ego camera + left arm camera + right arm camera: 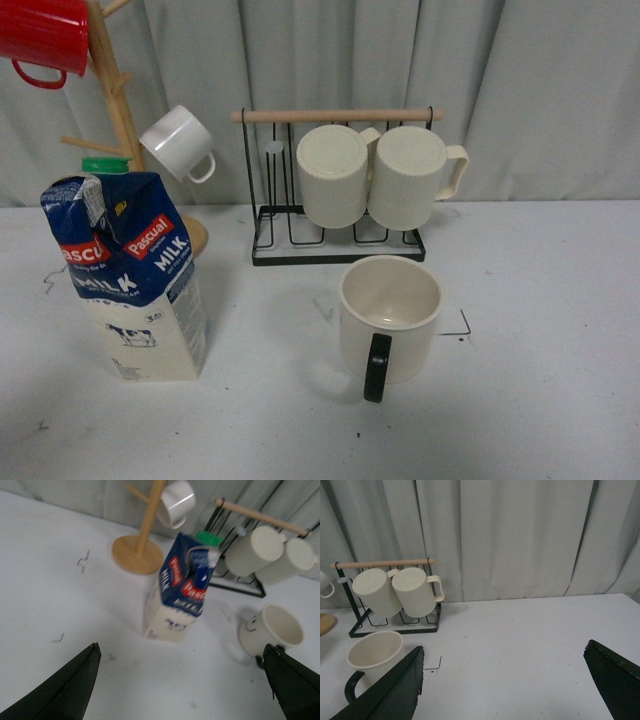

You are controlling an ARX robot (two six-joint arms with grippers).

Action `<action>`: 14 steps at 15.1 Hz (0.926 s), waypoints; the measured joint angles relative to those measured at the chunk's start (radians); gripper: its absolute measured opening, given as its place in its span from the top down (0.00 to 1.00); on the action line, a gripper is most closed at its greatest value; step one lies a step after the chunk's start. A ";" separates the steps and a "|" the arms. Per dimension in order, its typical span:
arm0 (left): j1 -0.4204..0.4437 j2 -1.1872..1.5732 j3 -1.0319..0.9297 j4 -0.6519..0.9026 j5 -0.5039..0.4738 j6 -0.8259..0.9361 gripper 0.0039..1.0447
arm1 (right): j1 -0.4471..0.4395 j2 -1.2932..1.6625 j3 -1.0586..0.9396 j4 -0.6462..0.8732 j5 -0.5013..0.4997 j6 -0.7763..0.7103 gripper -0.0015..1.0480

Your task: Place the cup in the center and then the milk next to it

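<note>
The cup [390,318] stands on the marked center [452,322] of the table, so step one looks done. The milk carton [130,280] stands well apart, toward the table's left edge. The left end effector [181,647] and right end effector [504,647] are released and empty.

two ribbed mugs [333,175] on wire rack [300,258]; wooden tree [120,100] holding red mug [40,30], white cup [175,140]

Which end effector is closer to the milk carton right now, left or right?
Left, most likely. The left end effector points at the milk carton, which stands just ahead between its open fingers. The right end effector sees the cup near one finger but no carton.
</note>
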 joint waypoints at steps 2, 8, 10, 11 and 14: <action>-0.061 0.250 0.046 0.246 -0.005 -0.014 0.06 | 0.000 0.000 0.000 0.000 0.000 0.000 0.06; -0.085 0.777 0.159 0.618 0.104 0.142 0.06 | 0.000 0.000 0.000 0.000 0.000 0.000 0.06; -0.061 0.824 0.155 0.668 0.123 0.209 0.06 | 0.000 0.000 0.000 0.000 0.000 0.000 0.06; -0.052 0.865 0.155 0.678 0.128 0.239 0.06 | 0.000 0.000 0.000 0.000 0.000 0.000 0.06; -0.058 0.965 0.162 0.725 0.129 0.261 0.06 | 0.000 0.000 0.000 0.000 0.000 0.000 0.06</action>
